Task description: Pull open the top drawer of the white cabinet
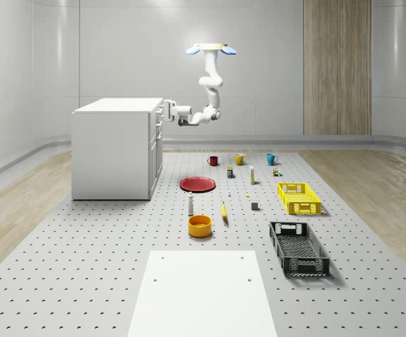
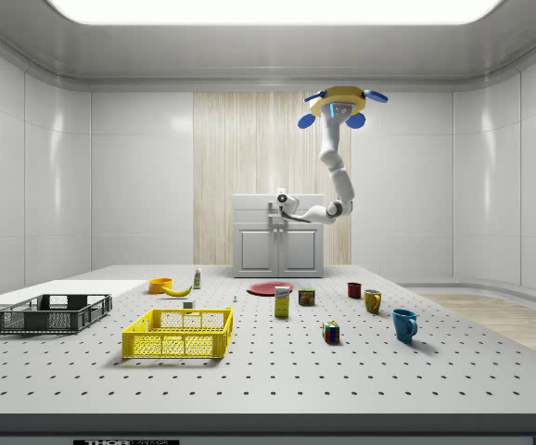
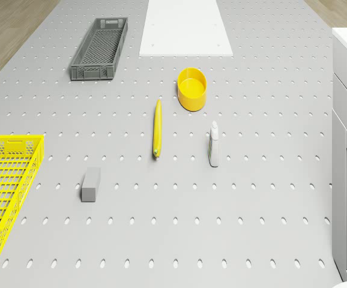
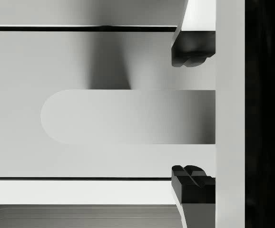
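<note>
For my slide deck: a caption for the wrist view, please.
Open gripper fingers straddle the top drawer's handle on the white cabinet.

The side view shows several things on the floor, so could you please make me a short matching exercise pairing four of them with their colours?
Things:
1. long crate
2. plate
3. nearest mug
4. banana

Colours:
A. blue
B. yellow
C. dark grey
D. red

Pairs: 1-C, 2-D, 3-A, 4-B
</note>
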